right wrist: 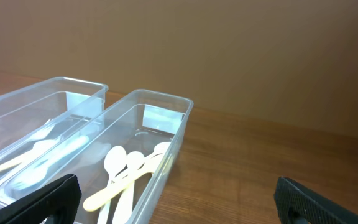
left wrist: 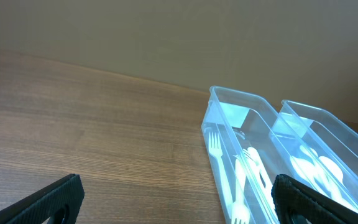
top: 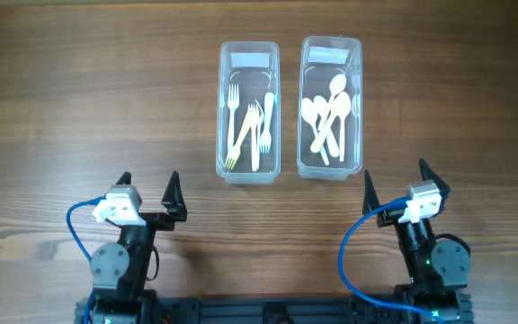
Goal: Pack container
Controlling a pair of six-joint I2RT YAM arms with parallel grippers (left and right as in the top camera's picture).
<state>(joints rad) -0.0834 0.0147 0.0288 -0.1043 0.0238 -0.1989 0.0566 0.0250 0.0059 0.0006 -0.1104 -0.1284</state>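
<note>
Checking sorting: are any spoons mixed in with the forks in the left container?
No, that container holds only forks; spoons lie in the right container.

You see a brown wood-grain table, grain running left to right across the overhead view. In both wrist views, you get a plain tan wall beyond its far edge.

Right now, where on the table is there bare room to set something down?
Bare table lies left of the fork bin and right of the spoon bin. A bare strip runs between the bins and the left gripper and right gripper. The gap between bins is narrow.
</note>
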